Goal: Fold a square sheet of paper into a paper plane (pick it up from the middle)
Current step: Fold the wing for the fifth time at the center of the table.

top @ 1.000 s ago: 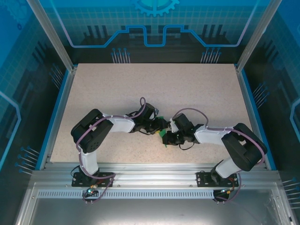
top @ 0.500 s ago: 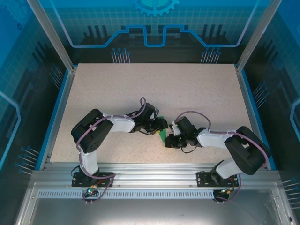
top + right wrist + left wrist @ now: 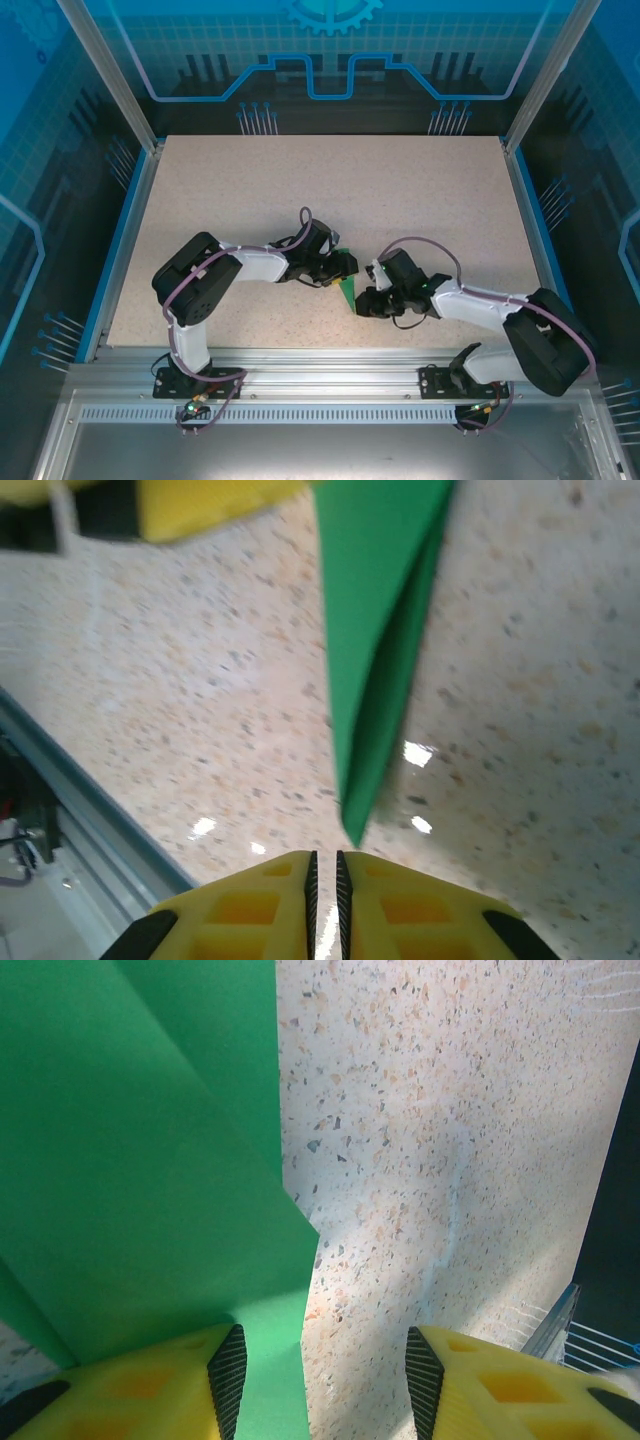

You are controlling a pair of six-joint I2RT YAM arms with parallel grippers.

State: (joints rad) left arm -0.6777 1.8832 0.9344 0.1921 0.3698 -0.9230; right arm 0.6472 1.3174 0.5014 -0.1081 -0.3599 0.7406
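Folded green paper (image 3: 346,290) lies mid-surface (image 3: 400,190), its narrow tip at 12 o'clock, just ahead of the right end effector (image 3: 324,865), clenched on nothing. The left end effector (image 3: 325,1370) hangs released over its wide end.

Green paper (image 3: 347,291) between left hand (image 3: 344,266) and right hand (image 3: 363,303)

A bright-green folded paper sheet (image 3: 346,291) lay on the speckled tabletop (image 3: 400,190), its overlapping layers tapering to a narrow point.
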